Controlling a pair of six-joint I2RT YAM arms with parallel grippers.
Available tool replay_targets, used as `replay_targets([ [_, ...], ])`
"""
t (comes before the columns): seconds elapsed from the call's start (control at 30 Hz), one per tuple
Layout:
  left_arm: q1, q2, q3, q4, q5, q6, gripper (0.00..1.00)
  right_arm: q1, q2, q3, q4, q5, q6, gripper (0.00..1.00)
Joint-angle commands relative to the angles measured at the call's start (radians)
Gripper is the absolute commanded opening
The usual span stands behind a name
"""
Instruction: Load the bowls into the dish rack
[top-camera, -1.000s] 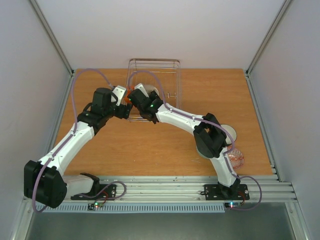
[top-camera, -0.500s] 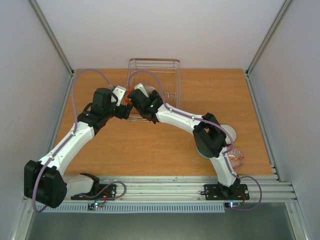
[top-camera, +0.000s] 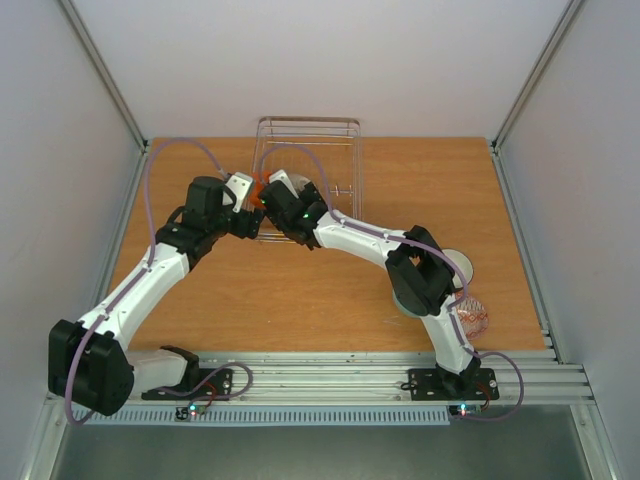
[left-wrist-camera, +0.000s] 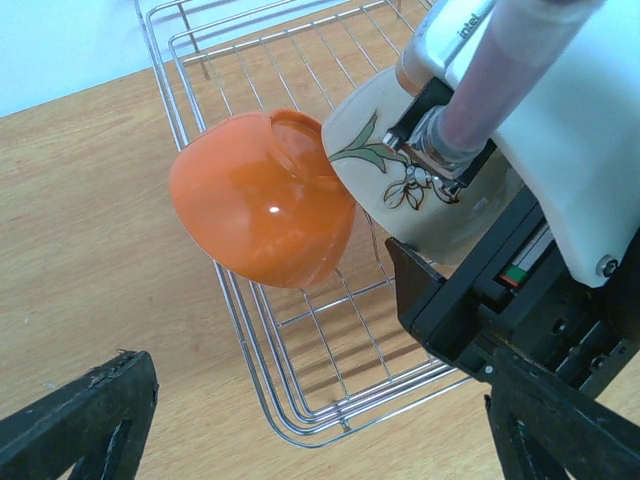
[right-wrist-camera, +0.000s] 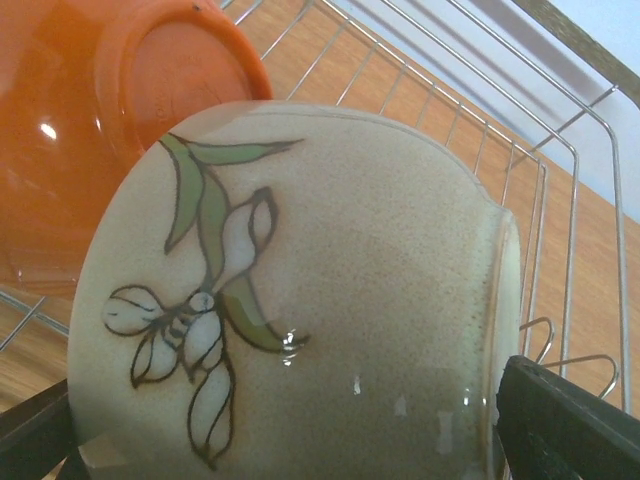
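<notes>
The dish rack (top-camera: 340, 124) stands at the back middle of the table. The orange bowl (left-wrist-camera: 262, 200) stands on its edge in the rack's near left corner (left-wrist-camera: 279, 424). My right gripper (top-camera: 283, 205) is open around a pale green bowl (right-wrist-camera: 300, 330) with a leaf-and-flower drawing. That bowl fills the gap between both fingers and its base presses against the orange bowl (right-wrist-camera: 100, 130) over the rack (right-wrist-camera: 480, 75). My left gripper (left-wrist-camera: 320, 440) is open and empty, just outside the rack's near left corner (top-camera: 250, 218).
A plain white bowl (top-camera: 462, 264) lies partly under the right arm at the table's right. A red-and-white patterned bowl (top-camera: 473, 318) sits near the right front edge. Grey walls close in both sides of the table.
My right gripper has opened wider around the pale green bowl. The left arm has barely moved.
</notes>
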Motion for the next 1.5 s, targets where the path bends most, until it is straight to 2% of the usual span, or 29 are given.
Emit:
replay_targets([
  [0.0, 0.002, 0.008, -0.011, 0.058, 0.01, 0.01, 0.9, -0.007, -0.052, -0.01, 0.033, 0.002, -0.011, 0.96],
  [0.27, 0.001, 0.003, -0.012, 0.058, 0.009, 0.011, 0.9, -0.008, -0.058, -0.021, 0.052, -0.003, -0.011, 0.96],
  [0.63, 0.002, 0.011, -0.017, 0.065, 0.013, 0.012, 0.9, -0.007, -0.186, -0.118, 0.147, -0.083, -0.022, 0.96],
  [1.03, 0.002, 0.007, -0.018, 0.066, 0.012, 0.014, 0.9, -0.007, -0.18, -0.127, 0.169, -0.092, -0.028, 0.96],
  [1.47, 0.001, 0.022, -0.018, 0.066, 0.024, 0.014, 0.9, -0.007, -0.266, -0.297, 0.164, -0.099, 0.113, 0.96],
])
